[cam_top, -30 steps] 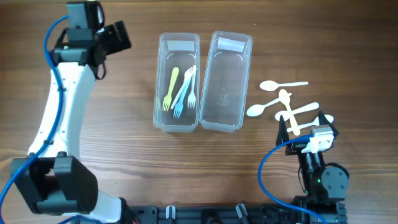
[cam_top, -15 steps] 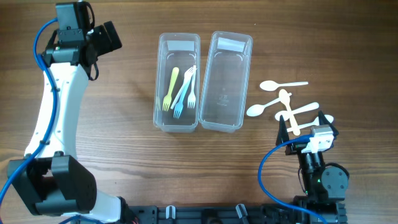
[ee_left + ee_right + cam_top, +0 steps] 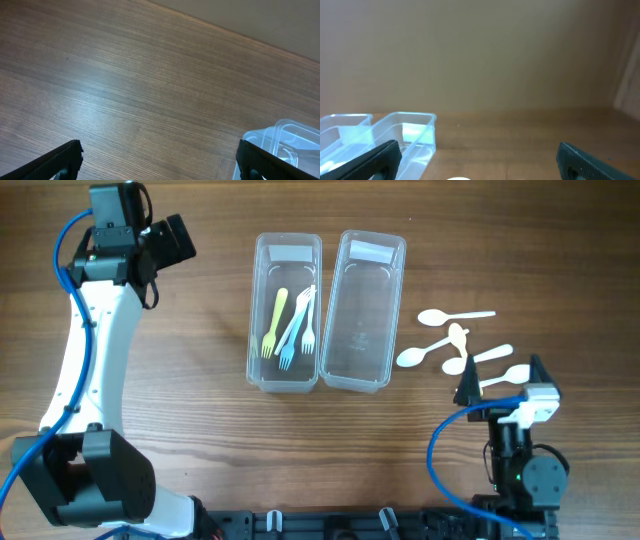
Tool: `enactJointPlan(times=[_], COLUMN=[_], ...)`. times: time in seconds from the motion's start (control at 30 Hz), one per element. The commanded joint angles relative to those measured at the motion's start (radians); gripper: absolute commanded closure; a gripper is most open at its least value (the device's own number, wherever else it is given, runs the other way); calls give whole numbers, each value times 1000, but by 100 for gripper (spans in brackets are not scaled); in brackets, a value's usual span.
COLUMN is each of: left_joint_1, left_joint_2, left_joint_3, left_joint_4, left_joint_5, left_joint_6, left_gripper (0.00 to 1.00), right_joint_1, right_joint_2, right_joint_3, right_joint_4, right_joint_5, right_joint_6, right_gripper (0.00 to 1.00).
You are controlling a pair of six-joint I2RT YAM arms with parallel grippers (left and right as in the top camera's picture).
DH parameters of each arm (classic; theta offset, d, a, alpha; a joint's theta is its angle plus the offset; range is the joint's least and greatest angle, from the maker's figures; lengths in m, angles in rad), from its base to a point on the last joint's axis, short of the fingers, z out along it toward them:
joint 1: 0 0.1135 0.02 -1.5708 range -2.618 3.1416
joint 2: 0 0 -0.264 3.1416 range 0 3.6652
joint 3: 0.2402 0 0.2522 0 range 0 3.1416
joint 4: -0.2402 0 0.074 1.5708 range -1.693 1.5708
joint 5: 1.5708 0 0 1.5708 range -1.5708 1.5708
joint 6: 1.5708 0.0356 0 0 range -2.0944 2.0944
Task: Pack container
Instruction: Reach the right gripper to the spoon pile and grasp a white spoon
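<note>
The right gripper (image 3: 500, 375) hangs wide open and empty, its fingers well above the table and pointing almost level, not yet lined up to take the nearest white spoon. That spoon's long axis runs roughly the way the fingers open, so a wrist turn looks needed for a pinch across the handle. The other spoons (image 3: 440, 316) lie close by, mostly bowl-end toward the empty container (image 3: 360, 330) farther ahead, apparently theirs since forks (image 3: 290, 328) already lie lengthwise in the neighbouring container (image 3: 270, 280). The left gripper (image 3: 159, 149), equally spread on nothing, hovers over bare table (image 3: 125, 75), seemingly parked clear.
</note>
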Motion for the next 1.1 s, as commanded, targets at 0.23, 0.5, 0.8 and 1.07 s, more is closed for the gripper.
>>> enactJointPlan(times=[0.23,0.5,0.8,1.07], left_joint_1=[4,3,3,3], left_joint_2=[-14,-14,-14,-14], left_joint_3=[16,16,16,16], left_joint_4=[2,2,2,2], left_joint_5=[-13,-13,-13,-13], left_joint_6=[-17,-17,-17,-17], left_gripper=[0,0,0,0], right_joint_1=[3,3,-56,-137], right_joint_2=[983,1329,1340,1508], right_joint_3=[922,1223,1219,1219], right_joint_4=[-399,-502,-799,-946], right_joint_5=[100,36,376,288], right_joint_6=[113,118,620,747], right_gripper=[0,1,14,42])
